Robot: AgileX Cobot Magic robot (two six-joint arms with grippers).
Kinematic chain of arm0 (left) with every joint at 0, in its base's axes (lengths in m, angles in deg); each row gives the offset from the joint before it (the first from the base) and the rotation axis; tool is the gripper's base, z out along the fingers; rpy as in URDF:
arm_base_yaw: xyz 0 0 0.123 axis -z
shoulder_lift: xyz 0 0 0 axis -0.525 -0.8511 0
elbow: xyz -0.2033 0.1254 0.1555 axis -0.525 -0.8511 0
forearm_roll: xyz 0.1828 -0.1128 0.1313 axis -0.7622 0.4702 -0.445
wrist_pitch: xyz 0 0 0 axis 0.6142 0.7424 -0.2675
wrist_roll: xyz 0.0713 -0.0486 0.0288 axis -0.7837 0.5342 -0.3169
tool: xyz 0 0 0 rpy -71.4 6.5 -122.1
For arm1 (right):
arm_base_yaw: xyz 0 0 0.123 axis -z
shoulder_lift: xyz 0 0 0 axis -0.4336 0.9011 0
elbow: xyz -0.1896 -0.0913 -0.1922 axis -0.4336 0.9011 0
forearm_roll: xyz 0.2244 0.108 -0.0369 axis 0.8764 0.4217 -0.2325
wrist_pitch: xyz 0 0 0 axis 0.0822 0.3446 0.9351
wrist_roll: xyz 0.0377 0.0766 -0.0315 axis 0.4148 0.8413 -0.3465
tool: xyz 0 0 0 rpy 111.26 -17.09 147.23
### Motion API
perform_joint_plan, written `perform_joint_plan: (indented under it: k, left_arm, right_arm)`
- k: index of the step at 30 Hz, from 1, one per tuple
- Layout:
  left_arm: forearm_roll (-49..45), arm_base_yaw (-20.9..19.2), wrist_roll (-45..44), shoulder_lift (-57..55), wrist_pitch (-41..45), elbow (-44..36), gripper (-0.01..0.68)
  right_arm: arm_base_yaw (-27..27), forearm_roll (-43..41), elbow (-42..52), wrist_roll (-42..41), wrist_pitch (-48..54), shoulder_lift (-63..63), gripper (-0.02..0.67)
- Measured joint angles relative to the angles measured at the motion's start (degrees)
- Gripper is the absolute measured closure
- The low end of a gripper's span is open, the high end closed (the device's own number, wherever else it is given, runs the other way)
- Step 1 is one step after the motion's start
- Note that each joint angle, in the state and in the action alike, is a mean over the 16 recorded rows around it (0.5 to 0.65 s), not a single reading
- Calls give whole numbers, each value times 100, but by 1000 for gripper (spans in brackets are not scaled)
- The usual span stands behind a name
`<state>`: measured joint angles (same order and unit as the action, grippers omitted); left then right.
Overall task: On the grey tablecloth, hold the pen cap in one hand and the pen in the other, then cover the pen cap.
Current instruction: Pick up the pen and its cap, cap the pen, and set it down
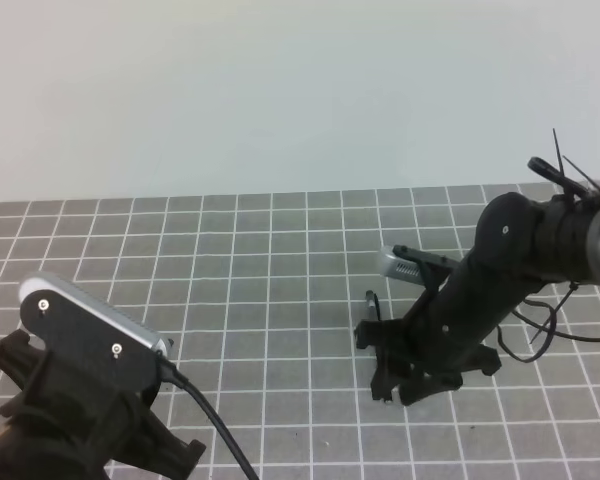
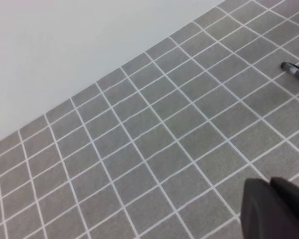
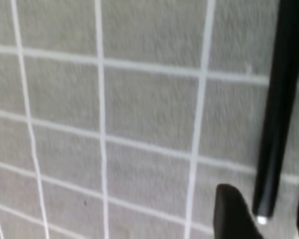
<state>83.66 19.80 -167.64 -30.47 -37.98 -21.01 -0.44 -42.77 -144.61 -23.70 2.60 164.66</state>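
The pen (image 3: pixel 278 109) is a slim black stick lying on the grey tablecloth (image 3: pixel 139 124). In the right wrist view its lower end sits between the two fingers of my right gripper (image 3: pixel 268 211), which stand apart and clear of it, so the gripper is open. The high view shows that gripper (image 1: pixel 372 362) low over the cloth, with the far end of the pen (image 1: pixel 371 303) poking out behind it. One end of the pen (image 2: pixel 295 71) also shows at the upper right of the left wrist view. My left gripper (image 2: pixel 276 209) is shut at the lower right there. I cannot make out the pen cap as a separate piece.
The grey tablecloth (image 1: pixel 230 260) ends at a plain white surface (image 1: pixel 280 90) behind it. My left arm (image 1: pixel 80 400) with its wrist camera fills the lower left corner of the high view. Loose cables (image 1: pixel 540 335) hang off the right arm.
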Motion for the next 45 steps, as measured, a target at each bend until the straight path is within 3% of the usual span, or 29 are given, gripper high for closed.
perform_joint_plan:
  k: [11,23,30,45]
  left_arm:
    - [-4,0,-20,0,141,0,673]
    - [-69,0,-70,0,700,-5,673]
    - [-125,0,-87,0,895,-8,673]
    - [-187,0,-70,0,1082,-8,673]
  right_arm:
    - [-7,-1278,3,145,583,-950,364]
    - [-42,-3156,350,121,1313,-3329,567]
    - [-47,-3270,1260,-118,1121,-5070,637]
    - [-47,-3241,3901,-325,658,-8059,643]
